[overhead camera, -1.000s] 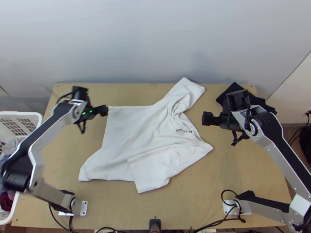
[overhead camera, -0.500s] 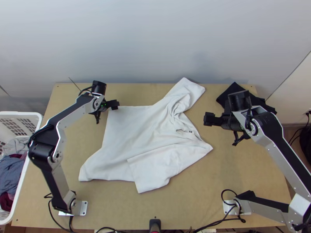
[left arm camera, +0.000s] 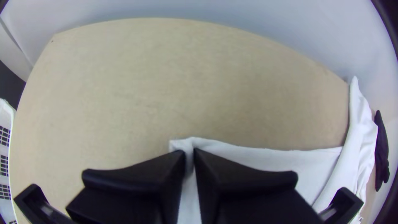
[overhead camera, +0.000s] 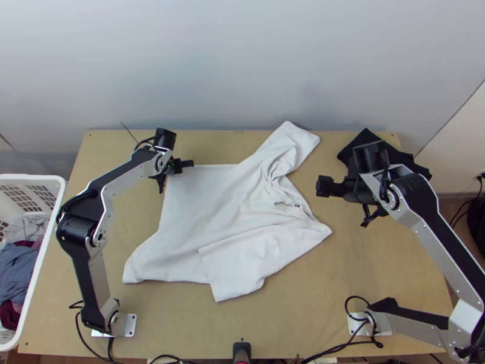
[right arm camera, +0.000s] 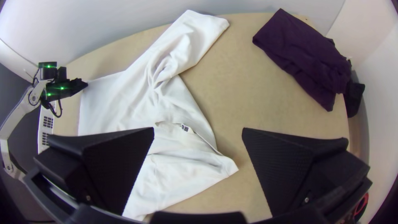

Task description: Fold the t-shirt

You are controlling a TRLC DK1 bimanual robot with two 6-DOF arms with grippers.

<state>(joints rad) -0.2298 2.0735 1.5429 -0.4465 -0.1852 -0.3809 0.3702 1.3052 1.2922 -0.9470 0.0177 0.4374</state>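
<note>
A white t-shirt [overhead camera: 212, 212] lies spread on the table, its near sleeve folded over the body and its far sleeve wrinkled, reaching to the back. At its back left corner is my left gripper [overhead camera: 185, 164]. In the left wrist view my left gripper [left arm camera: 189, 159] is shut on that corner, cloth pinched between the fingertips. My right gripper [overhead camera: 321, 185] hangs right of the collar, above bare table. In the right wrist view my right gripper [right arm camera: 198, 130] stands open, holding nothing, with the collar tag [right arm camera: 185, 128] of the shirt between and beyond its fingers.
Dark folded cloth [overhead camera: 424, 167] lies at the table's back right corner. A white basket [overhead camera: 54, 182] with clothes stands at the left edge. A black object [overhead camera: 241, 350] sits at the near edge, with cables on both sides of it.
The left arm has swung right onto the shirt's back left corner, and its gripper has shut on the cloth there. The right arm has hardly moved.
</note>
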